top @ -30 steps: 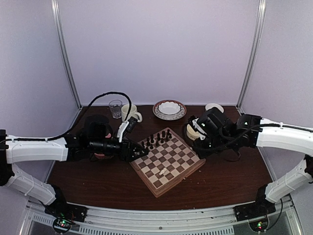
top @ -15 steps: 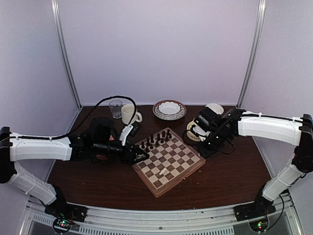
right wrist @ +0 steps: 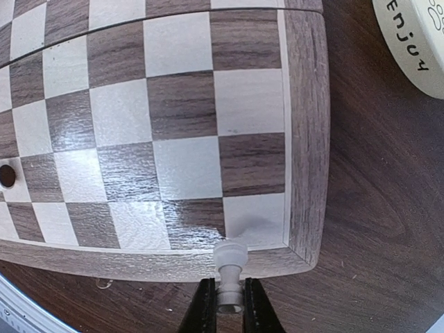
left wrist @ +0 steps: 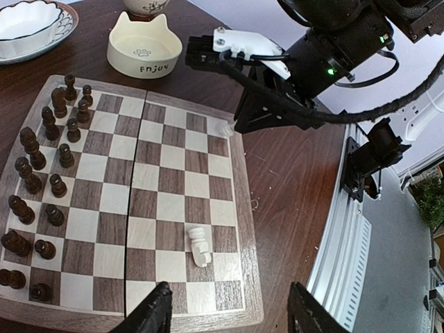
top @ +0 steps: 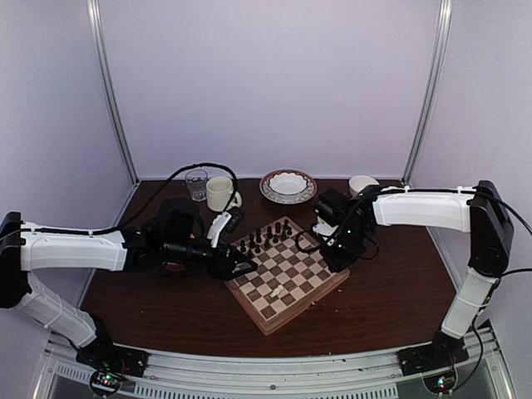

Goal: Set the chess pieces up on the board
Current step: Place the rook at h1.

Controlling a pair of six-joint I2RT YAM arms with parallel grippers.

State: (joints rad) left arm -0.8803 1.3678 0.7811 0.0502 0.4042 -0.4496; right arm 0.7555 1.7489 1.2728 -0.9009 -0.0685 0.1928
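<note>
Top: right gripper over the board's right edge, left gripper at its left corner; left wrist: jaws apart and empty over board rim, fallen white piece lying on board; right wrist: fingers clamped on held white piece at board's corner square.

Pale lilac walls and metal posts enclose a dark wooden tabletop.

Board brown-checked, brown rim — chess pieces cream-white; dark pieces brown-black.
</note>
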